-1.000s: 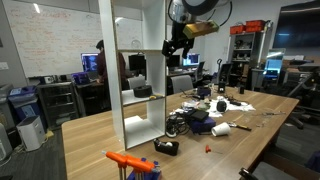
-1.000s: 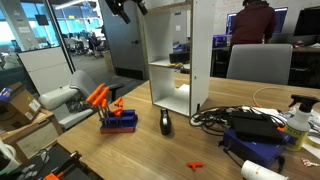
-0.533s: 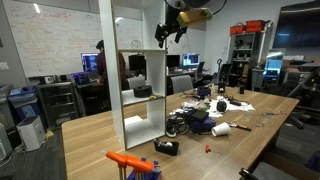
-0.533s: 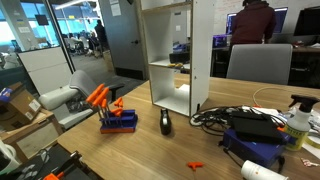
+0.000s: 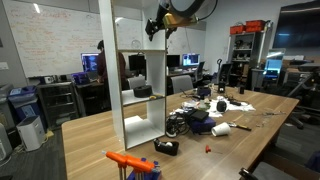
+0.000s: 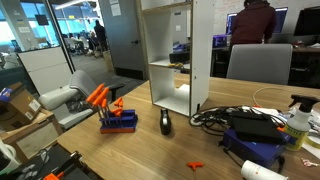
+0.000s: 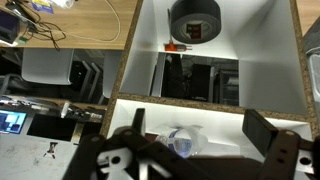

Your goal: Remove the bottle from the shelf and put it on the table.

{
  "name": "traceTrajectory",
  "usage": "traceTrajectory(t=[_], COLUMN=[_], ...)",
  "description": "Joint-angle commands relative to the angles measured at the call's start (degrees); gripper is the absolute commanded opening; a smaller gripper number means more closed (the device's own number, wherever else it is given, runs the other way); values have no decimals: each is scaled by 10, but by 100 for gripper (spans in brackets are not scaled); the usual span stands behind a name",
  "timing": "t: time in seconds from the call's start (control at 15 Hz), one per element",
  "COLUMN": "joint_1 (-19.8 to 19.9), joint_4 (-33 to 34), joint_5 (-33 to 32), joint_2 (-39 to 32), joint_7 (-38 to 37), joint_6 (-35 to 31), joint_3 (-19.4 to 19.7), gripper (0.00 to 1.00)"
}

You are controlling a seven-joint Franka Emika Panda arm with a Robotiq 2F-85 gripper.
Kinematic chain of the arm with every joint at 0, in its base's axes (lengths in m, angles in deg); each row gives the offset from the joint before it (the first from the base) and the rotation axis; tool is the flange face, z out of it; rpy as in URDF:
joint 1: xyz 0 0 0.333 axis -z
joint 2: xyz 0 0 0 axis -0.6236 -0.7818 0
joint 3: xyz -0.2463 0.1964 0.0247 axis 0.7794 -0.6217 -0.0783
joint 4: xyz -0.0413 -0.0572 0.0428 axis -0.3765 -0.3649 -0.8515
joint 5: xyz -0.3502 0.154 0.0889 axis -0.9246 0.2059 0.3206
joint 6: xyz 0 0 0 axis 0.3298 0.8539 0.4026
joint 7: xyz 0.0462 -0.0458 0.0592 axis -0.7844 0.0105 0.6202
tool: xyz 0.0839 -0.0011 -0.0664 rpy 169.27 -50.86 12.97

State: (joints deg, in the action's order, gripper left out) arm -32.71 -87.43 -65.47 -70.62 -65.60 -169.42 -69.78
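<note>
Tool (image 5: pixel 153 29) risen, shifted toward shelf (image 5: pixel 137 70) top; jaws wide apart, empty; wrist view shows bottle (image 7: pixel 185 143) inside shelf.

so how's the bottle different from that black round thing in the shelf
The bottle is clear and pale; the black round thing is dark and opaque. The bottle is in the compartment nearest the claw; the black thing sits in the one beyond. Both are inside the white shelf, and the open claw grips neither.
</note>
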Motion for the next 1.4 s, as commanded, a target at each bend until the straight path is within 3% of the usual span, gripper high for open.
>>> traceTrajectory(t=[0.0,0.4,0.8,0.87,1.33], joint_1=[18,3,-20,-70,-128], joint_4=[91,243,389,410,546], joint_5=[-60,-152,-129,-97,18], joint_2=[-81,-218,-342,-357,-443], joint_7=[-77,-158,-123,-99,16], joint_6=[-30,-8,23,23,80], joint_3=[-16,-16,-17,38,109], gripper=[100,100,100,100,100])
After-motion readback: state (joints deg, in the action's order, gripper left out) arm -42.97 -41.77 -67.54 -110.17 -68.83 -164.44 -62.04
